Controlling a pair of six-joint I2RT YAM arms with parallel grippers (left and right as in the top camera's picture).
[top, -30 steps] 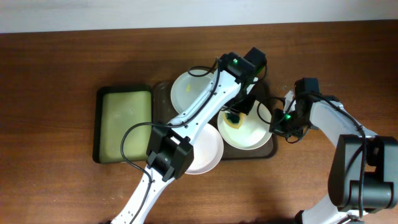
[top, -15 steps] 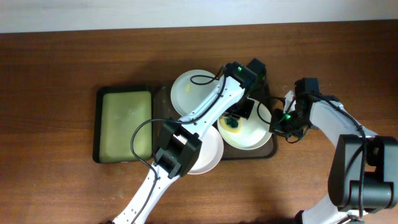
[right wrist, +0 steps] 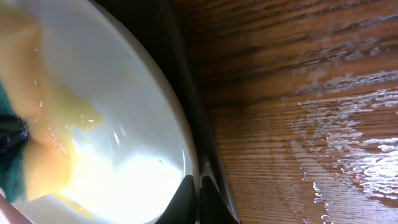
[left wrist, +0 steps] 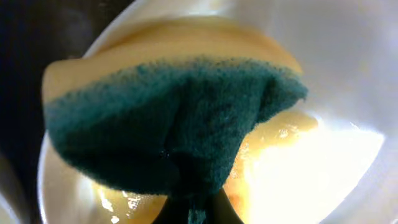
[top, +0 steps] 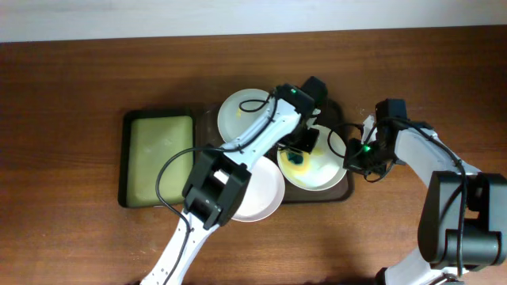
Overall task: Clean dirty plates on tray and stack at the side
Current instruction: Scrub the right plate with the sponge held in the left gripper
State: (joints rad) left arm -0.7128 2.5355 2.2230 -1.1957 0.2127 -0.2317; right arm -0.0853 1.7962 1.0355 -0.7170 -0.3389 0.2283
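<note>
Left fingers [left wrist: 196,213] clamped tight on sponge [left wrist: 174,124], yellow face pressed to smeared plate [top: 326,170]. Right fingers [right wrist: 198,199] pinch that plate's right rim. It sits at the right end of brown tray [top: 342,195]. Left arm [top: 253,139] crosses rear plate [top: 235,115] and front plate [top: 265,198]. Green-lined tray [top: 158,158] lies left on surface [top: 63,95].

A brown wood-grain bench [top: 71,95] fills the overhead view. Two trays lie on it side by side — a black-rimmed tray [top: 158,158] with a pale green inside at left, and just beside it a dark brown tray [top: 204,120] at centre.
</note>
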